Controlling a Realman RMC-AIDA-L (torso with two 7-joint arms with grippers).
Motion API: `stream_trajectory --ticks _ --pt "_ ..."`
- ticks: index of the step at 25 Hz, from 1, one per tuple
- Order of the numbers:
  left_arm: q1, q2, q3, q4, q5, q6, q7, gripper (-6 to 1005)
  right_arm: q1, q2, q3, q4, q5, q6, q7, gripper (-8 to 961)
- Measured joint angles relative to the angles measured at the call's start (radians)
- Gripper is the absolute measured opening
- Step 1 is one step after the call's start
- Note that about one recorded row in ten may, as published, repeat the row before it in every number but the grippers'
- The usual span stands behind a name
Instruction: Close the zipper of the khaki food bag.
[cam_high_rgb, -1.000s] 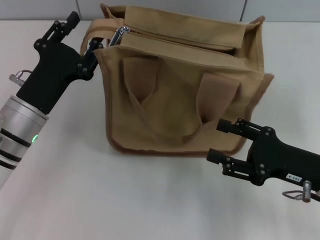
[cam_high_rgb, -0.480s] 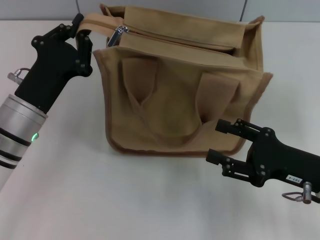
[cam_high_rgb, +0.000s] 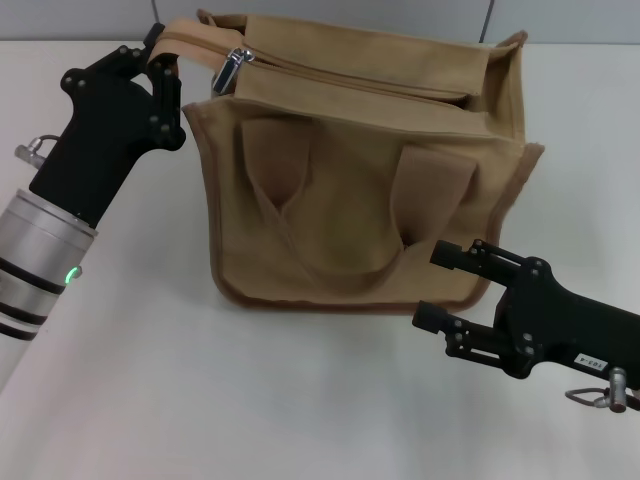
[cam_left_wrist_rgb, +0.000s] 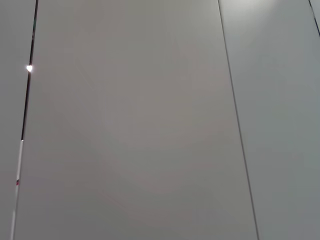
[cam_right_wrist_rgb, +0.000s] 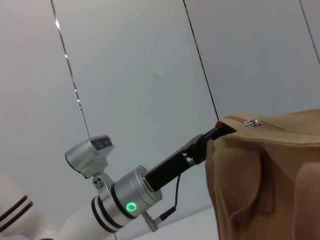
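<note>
The left gripper (cam_high_rgb: 163, 62) sat at the upper left of the head view, its black fingers (cam_high_rgb: 170, 95) pinched together on a tan strap, its silver forearm running down to the lower left edge. The right gripper (cam_high_rgb: 440, 285) hung at the lower right, its two fingers spread apart, holding nothing.

The bag (cam_high_rgb: 360, 170) stands between both grippers; bare table (cam_high_rgb: 230, 400) in front of it gives free passage.
</note>
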Motion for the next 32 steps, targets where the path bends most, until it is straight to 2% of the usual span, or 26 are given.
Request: stream_trajectory --ticks 3,4,6,10,14,19,27,29,32 --pt "-0.007 0.001 0.003 -0.012 0.000 0.000 -0.005 46 0.000 -0.002 0.000 0.001 0.000 -0.054 0.008 761" --pt "-0.010 0.004 0.003 -0.026 0.001 0.001 -0.005 42 -0.003 -0.004 0.002 0.000 0.000 -0.130 0.016 761" --pt "-0.012 0.005 0.003 -0.033 0.002 0.003 -0.005 36 -0.004 -0.004 0.004 -0.004 0.000 -0.166 0.029 761" --pt "-0.035 0.006 0.010 -0.040 0.024 0.015 -0.005 29 0.020 -0.007 0.019 -0.072 0.018 -0.255 0.265 761" --pt "-0.056 0.004 0.007 -0.044 0.064 0.018 -0.005 29 0.071 -0.007 0.025 -0.086 0.074 -0.234 0.469 761" --pt "-0.061 0.014 0.009 -0.090 0.087 0.024 -0.005 29 0.089 -0.004 0.036 -0.086 0.085 -0.203 0.500 761" --pt "-0.064 0.017 -0.008 -0.122 0.107 0.022 -0.011 29 0.098 -0.002 0.049 -0.059 0.230 -0.176 0.565 761" --pt "-0.064 0.027 -0.015 -0.140 0.108 0.013 -0.048 29 0.111 -0.003 0.045 -0.059 0.233 -0.170 0.581 761" --pt "-0.070 0.059 -0.018 -0.142 0.112 -0.006 -0.186 29 0.125 -0.003 0.040 -0.059 0.231 -0.162 0.587 761"
